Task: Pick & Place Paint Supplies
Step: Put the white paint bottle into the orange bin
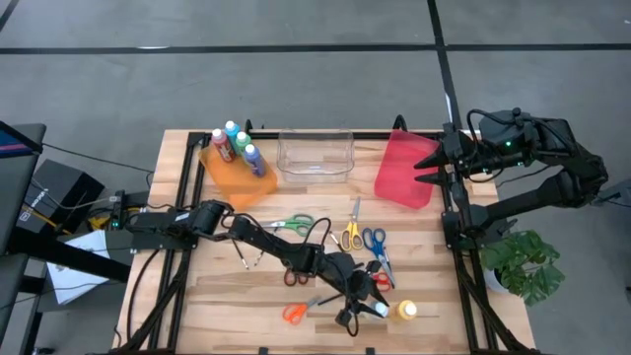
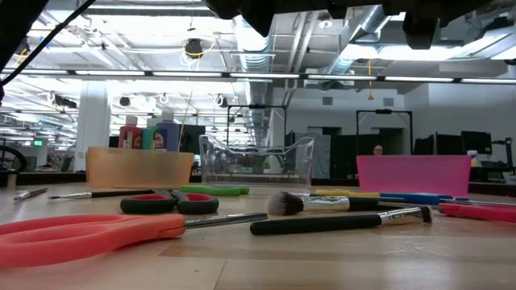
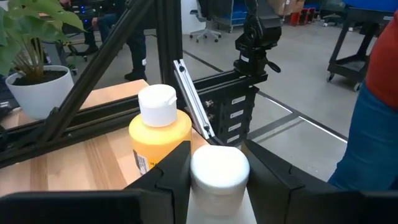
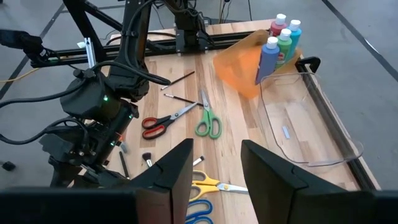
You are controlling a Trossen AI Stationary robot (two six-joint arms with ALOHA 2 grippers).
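A paint bottle with a white cap (image 3: 219,169) stands near the table's near edge, a little right of centre, between the fingers of my left gripper (image 1: 373,310), which is shut on it. Just beyond it stands a yellow paint bottle (image 3: 160,132), also with a white cap. Scissors lie flat on the wood: green (image 1: 291,224), yellow (image 1: 351,235), blue (image 1: 375,240), red (image 1: 380,279) and orange (image 1: 294,314). Thin brushes (image 1: 246,258) lie left of centre. My right gripper (image 4: 214,163) hangs open high over the table's far right, holding nothing. My left gripper pinches the bottle's white cap (image 3: 198,171) between its two fingers, one on each side. The fingers come at it nearly level from the table's left. The cap points up; the bottle's foot is hidden below the gripper.
An orange bin (image 1: 235,176) with several paint bottles stands at the far left, a clear bin (image 1: 315,158) beside it and a red bin (image 1: 404,170) at the far right. A potted plant (image 1: 523,264) stands off the table's right edge. A black frame rail (image 3: 93,112) runs along that edge.
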